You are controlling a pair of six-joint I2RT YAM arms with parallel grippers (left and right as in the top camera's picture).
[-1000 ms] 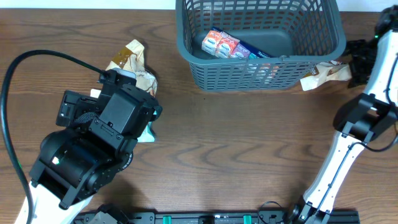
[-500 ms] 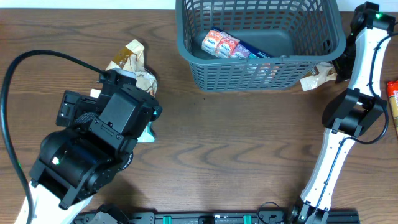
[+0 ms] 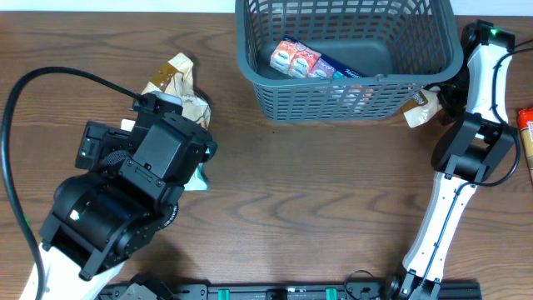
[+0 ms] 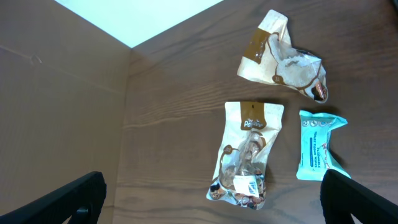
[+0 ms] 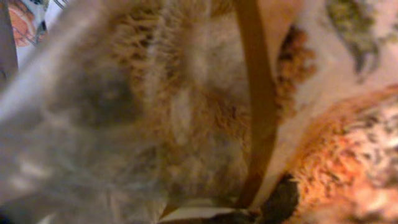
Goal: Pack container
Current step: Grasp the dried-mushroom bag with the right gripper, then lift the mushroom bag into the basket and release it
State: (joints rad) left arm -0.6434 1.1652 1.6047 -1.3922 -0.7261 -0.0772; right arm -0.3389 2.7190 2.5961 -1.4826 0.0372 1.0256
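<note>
The container [image 3: 433, 62], a dark grey-blue slotted basket, stands at the top centre and holds a few colourful snack packets [image 3: 296, 60]. My right gripper [image 3: 443, 100] is at the basket's right front corner, closing on a cream-and-brown snack packet [image 3: 419, 109]. That packet fills the right wrist view [image 5: 199, 106] as a blur, hiding the fingers. My left gripper [image 4: 214, 205] is open and empty above a cream pouch of snacks [image 4: 245, 155]. A teal packet [image 4: 318, 146] and a crumpled cream-brown packet [image 4: 283, 59] lie beside that pouch.
The left arm's bulk covers the table's left side in the overhead view. The crumpled packet [image 3: 176, 79] and a teal corner [image 3: 198, 177] show beside it. A red object [image 3: 526, 125] lies at the right edge. The right arm's links stand at lower right.
The right arm has swung its wrist down and towards the basket. The right gripper has shifted a little left, closer to the basket's corner. The left arm has not moved.
</note>
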